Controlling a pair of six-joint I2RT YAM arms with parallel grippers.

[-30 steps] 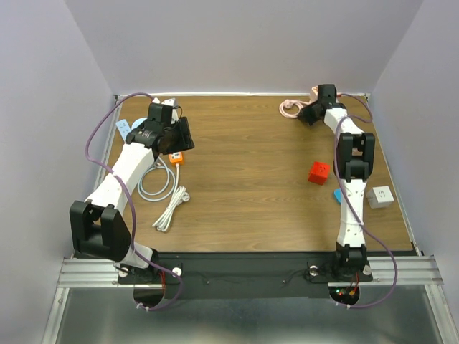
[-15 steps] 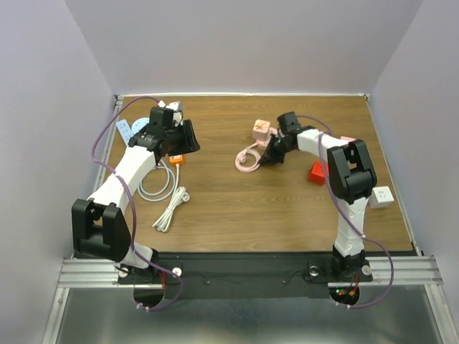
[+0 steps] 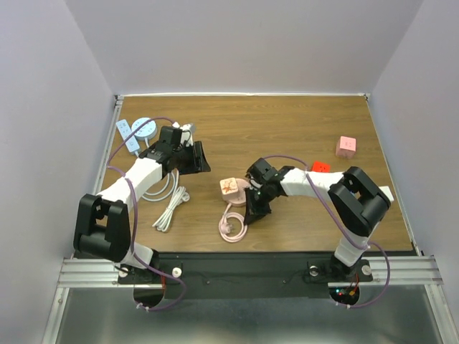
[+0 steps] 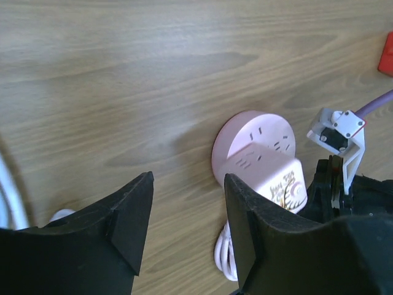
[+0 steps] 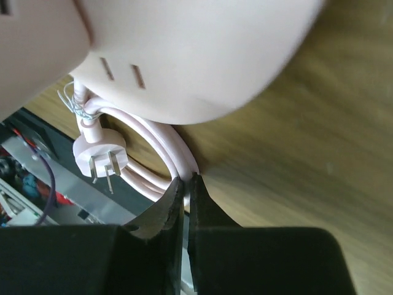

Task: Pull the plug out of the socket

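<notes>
A pink socket (image 3: 229, 188), a cube on a round base, lies near the table's front middle. In the left wrist view the pink socket (image 4: 261, 161) shows beside my right-hand finger (image 4: 245, 215). Its pink cord (image 3: 232, 226) is coiled just in front. My right gripper (image 3: 250, 212) is shut on that cord (image 5: 156, 144), pinching one loop at the tips (image 5: 186, 180). The cord's plug (image 5: 98, 152) lies free with bare prongs. My left gripper (image 3: 199, 159) hovers open to the socket's left, with only bare wood between its jaws (image 4: 187, 212).
A white power strip (image 3: 129, 135) and a blue round socket (image 3: 144, 127) sit at the back left, with a coiled white cable (image 3: 171, 206) in front of them. A second pink cube (image 3: 346, 147) and a red cube (image 3: 320, 166) lie on the right.
My right arm has swept from the back right corner to the front middle, dragging the pink socket and cord with it. My left gripper has moved right and nearer, toward the socket.
</notes>
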